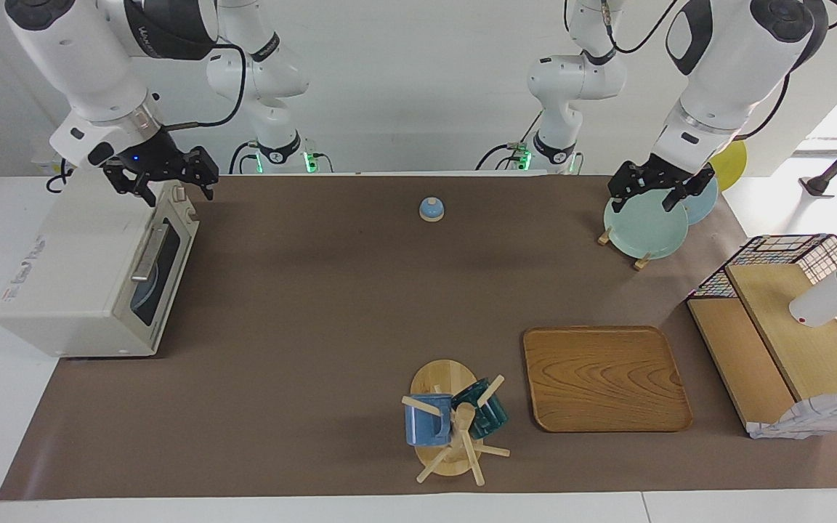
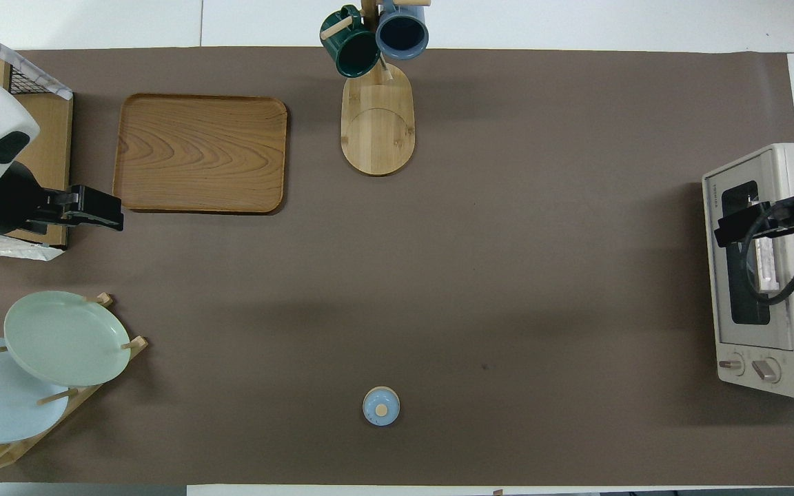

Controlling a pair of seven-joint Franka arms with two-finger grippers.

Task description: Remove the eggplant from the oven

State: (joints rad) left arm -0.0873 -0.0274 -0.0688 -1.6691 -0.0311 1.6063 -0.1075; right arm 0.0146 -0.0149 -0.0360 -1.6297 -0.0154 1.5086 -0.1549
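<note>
The off-white oven stands at the right arm's end of the table, its dark glass door shut; it also shows in the overhead view. The bar handle lies across the door. The eggplant is hidden; only a faint bluish round shape shows through the window. My right gripper hangs open and empty over the middle of the oven's front, above the door's top edge. My left gripper hangs open and empty near the wooden tray at the left arm's end.
A rack holds green, blue and yellow plates. A blue bell sits mid-table near the robots. A wooden tray, a mug tree with two mugs and a wire basket with wooden boards stand farther out.
</note>
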